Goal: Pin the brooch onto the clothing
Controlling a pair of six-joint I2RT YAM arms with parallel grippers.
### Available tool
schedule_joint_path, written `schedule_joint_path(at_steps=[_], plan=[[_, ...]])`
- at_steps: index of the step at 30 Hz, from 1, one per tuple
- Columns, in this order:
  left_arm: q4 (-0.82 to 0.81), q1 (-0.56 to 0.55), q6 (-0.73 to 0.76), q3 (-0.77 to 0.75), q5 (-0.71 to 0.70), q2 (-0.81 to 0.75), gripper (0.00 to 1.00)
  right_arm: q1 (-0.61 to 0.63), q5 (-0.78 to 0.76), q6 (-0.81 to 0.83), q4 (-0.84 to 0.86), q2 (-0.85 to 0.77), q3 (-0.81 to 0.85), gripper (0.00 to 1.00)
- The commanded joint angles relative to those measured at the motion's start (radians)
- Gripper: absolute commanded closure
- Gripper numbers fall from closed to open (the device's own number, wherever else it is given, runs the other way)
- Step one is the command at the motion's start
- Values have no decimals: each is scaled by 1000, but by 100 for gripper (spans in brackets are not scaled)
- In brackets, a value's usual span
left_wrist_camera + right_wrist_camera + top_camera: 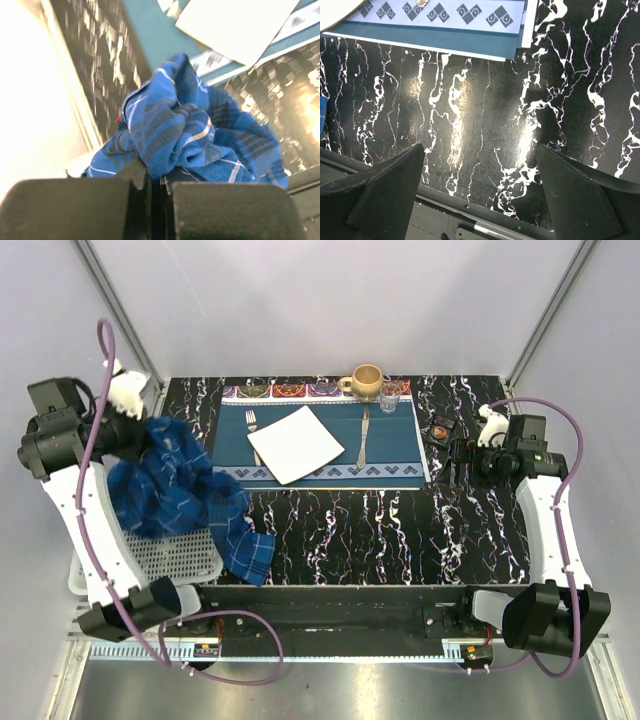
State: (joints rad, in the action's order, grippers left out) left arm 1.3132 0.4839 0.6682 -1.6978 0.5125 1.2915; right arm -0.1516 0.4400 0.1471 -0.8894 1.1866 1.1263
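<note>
From above, your left gripper [140, 436] is at the far left of the table, its tips buried in the plaid shirt [178, 490]. The shirt is bunched in a heap that is lifted at the gripper end, with its lower part draped over a white perforated basket [190, 556] at the near-left corner. Your right gripper [458, 456] hangs over the marbled black table [340, 530] on the right side. Just beyond it lies a small dark, reddish-brown thing [441, 428] that looks like the brooch, well apart from the shirt. Between the arms sits a blue placemat [395, 445] carrying a white square plate [297, 444], a fork [252, 428], a knife [364, 436], a tan mug [366, 380] and a small glass [390, 395].

On your left wrist camera, the fingers [100, 210] are pressed together with a fold of the shirt [175, 130] pinched between them. The cloth bulges up in front of the left gripper [156, 185].

On your right wrist camera, the fingers [385, 192] stand wide apart with nothing between them. The right gripper [480, 192] hangs over bare table [485, 115], with the placemat's edge [445, 36] at the top. The brooch does not show here.
</note>
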Motion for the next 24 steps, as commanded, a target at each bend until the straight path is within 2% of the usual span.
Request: schedule_joint_path(at_steps=[1,2,3,7,8,10,11,14,17,20,24], plan=[[187,-178,-148,-247,234,-31,100,3,45,22,0,2,70,0],[123,-280,-191,-281,235,-29,100,3,58,25,0,1,73,0],[83,-336,-279,-337,216,-26,100,3,66,32,0,-2,79,0],[-107,-580,-461,-447,201,18,100,3,108,51,0,-4,90,0],[-162,-669,-488,-465,193,32,100,1,121,54,0,-5,93,0],[-198,-750,-515,-517,198,78,100,3,137,68,-2,-8,96,0],[-215,-827,-510,-534,192,94,100,3,155,74,0,-12,98,0],[-271,-936,-519,-569,218,141,100,3,173,104,-2,-30,93,0],[-301,-1049,-503,-536,221,172,100,3,177,129,-17,-32,95,0],[-308,-1111,-425,-435,241,190,100,3,189,150,-51,-27,99,0],[-353,-1110,-351,-199,316,161,100,3,190,192,-85,-30,93,0]])
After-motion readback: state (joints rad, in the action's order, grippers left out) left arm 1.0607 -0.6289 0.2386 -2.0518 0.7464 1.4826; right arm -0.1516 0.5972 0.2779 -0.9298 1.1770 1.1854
